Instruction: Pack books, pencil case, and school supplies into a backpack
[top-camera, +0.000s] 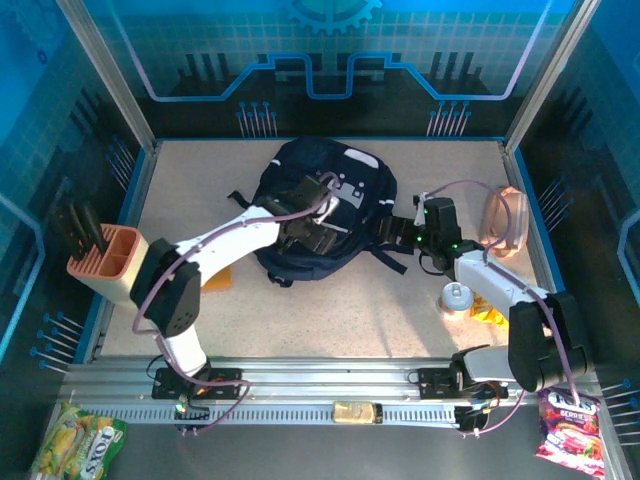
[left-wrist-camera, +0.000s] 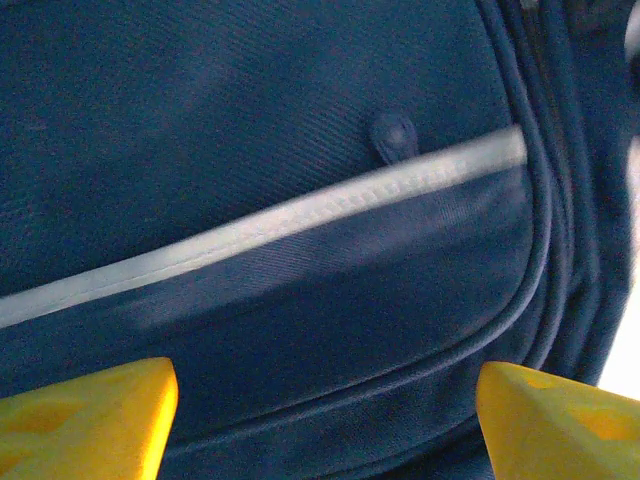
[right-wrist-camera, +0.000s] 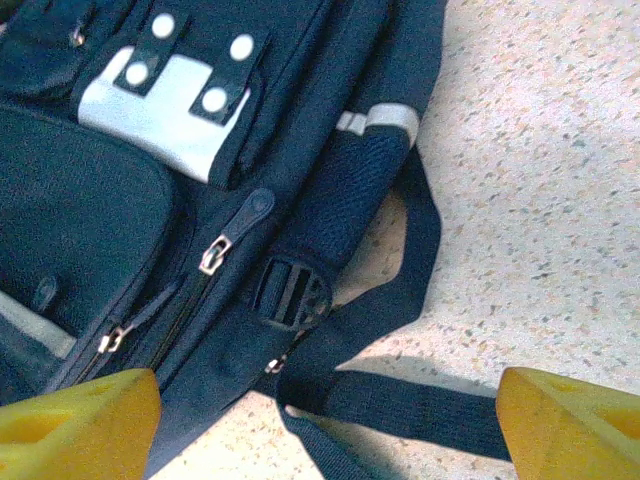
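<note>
Backpack (top-camera: 300, 165) lies at the middle of the table (top-camera: 300, 320), dark navy with a white patch near its top. Left gripper (top-camera: 312, 235) hangs over the pack's 6 o'clock half. In the left wrist view its yellow fingers (left-wrist-camera: 90, 415) stand wide apart above the fabric with nothing between them, and a pale stripe (left-wrist-camera: 300, 220) runs across the pocket. Right gripper (top-camera: 402, 235) sits at the pack's 3 o'clock edge, also spread wide and empty. In its wrist view a strap (right-wrist-camera: 400, 400) crosses the tabletop below the gap between the fingers (right-wrist-camera: 570, 420), with a buckle (right-wrist-camera: 292, 292) and a zipper pull (right-wrist-camera: 212, 255) toward 11 o'clock. Pencil case (top-camera: 505, 222) rests at 3 o'clock of the backpack, near the table's edge, beyond the right gripper. Pad (top-camera: 215, 278) lies at 8 o'clock of the backpack, partly under the left arm.
</note>
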